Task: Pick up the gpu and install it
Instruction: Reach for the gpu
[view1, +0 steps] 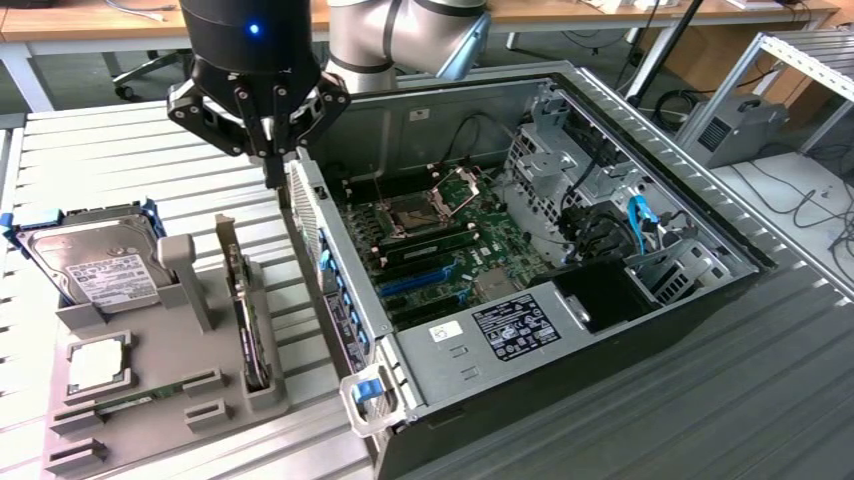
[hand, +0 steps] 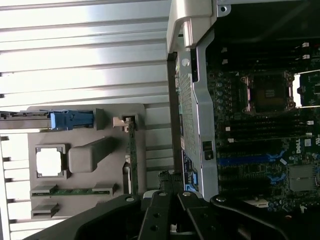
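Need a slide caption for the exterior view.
Shut hand hangs near the open case; gpu stands on edge in gray holder.

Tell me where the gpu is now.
The gpu stands on edge in the gray holder at the exterior view's left, between the hard drive and the open computer case.
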